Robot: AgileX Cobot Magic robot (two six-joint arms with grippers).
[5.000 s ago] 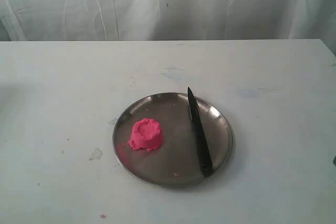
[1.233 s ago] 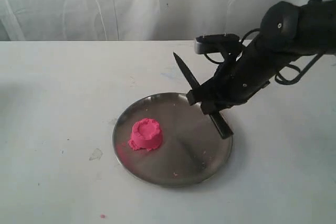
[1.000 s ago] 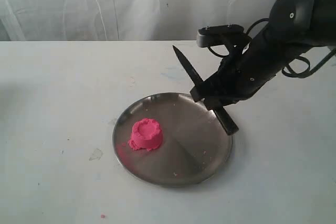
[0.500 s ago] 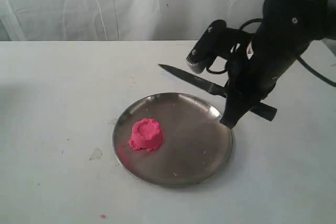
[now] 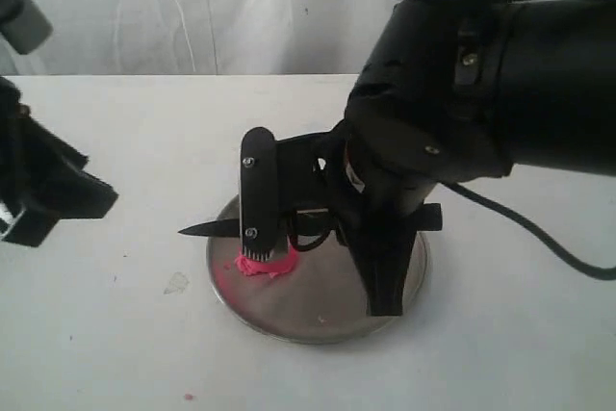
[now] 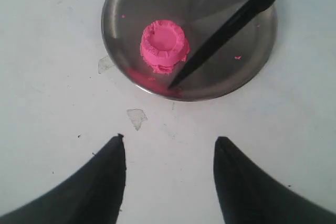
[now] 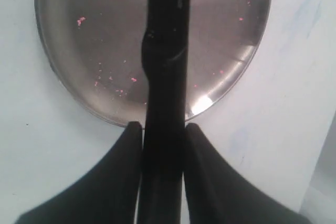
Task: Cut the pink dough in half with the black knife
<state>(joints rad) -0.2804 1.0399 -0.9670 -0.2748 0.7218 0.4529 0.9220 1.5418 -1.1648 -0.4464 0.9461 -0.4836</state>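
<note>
The pink dough [image 6: 164,45] is one round dimpled lump on the steel plate [image 6: 126,14]. In the exterior view only its lower edge [image 5: 262,266] shows under the right arm. My right gripper [image 7: 164,127] is shut on the handle of the black knife [image 7: 165,51]. It holds the knife roughly level over the plate [image 5: 308,307]. The blade tip [image 5: 188,231] sticks out past the plate's left rim. From the left wrist camera the blade [image 6: 226,27] runs just beside the lump; contact cannot be told. My left gripper [image 6: 169,140] is open over bare table, short of the plate.
The left arm [image 5: 38,194] stands at the table's left edge. A small pale flake [image 5: 176,283] lies on the white table left of the plate, and a pink crumb [image 5: 189,397] lies near the front edge. Pink crumbs dot the plate [image 7: 79,51]. A white curtain hangs behind.
The right arm has swung the knife left and down over the plate, so the blade now lies level by the dough. The left arm has come into view at the left.
</note>
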